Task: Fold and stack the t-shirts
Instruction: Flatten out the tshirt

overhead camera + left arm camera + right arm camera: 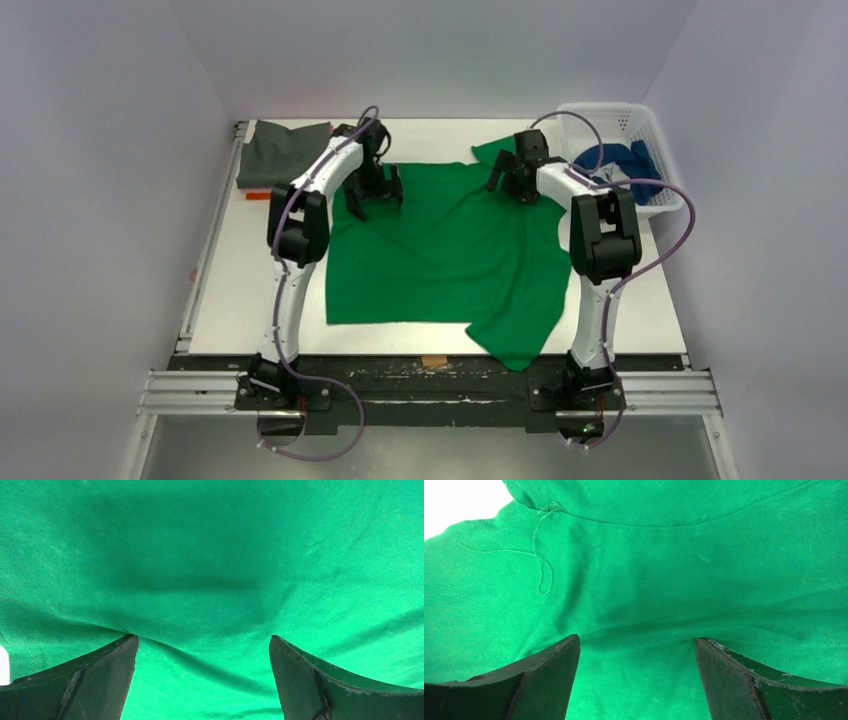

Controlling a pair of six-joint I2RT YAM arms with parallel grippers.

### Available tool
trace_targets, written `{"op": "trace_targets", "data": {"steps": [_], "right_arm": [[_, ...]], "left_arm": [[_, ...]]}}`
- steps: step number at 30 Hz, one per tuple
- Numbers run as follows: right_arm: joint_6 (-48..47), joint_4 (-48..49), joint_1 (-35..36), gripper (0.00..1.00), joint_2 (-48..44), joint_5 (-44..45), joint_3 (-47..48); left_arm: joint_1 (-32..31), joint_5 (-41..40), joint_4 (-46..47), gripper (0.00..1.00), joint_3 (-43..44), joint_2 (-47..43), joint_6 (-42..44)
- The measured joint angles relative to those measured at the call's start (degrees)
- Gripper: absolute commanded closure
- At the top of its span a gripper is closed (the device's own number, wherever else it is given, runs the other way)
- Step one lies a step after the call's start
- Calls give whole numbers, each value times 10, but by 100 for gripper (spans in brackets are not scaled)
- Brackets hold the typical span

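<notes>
Table point(238, 292) under green tee point(440, 250); L hand point(375, 203), R hand point(510, 187) spread, contact unclear.

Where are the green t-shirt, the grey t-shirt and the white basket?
green t-shirt point(440, 250), top external view, middle of its body.
grey t-shirt point(285, 150), top external view, its middle.
white basket point(612, 118), top external view, its far wall.

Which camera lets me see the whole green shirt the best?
The top external view. It shows nearly the whole green t-shirt spread on the table, with the arms covering only small parts. Both wrist views show only a close-up patch of its green cloth; the right wrist one also shows a loose thread.
</notes>
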Motion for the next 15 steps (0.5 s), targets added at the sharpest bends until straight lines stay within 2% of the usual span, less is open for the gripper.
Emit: {"op": "trace_targets", "data": {"steps": [6,12,15], "right_arm": [[-3,0,-16,17,61,-24,90],[-18,-1,-19,17,76,-36,118],[-31,-12,-17,16,57,-35,99]], "left_arm": [[30,31,-11,0,123,65,8],[50,73,15,0,123,63,13],[53,76,51,0,79,32,15]]}}
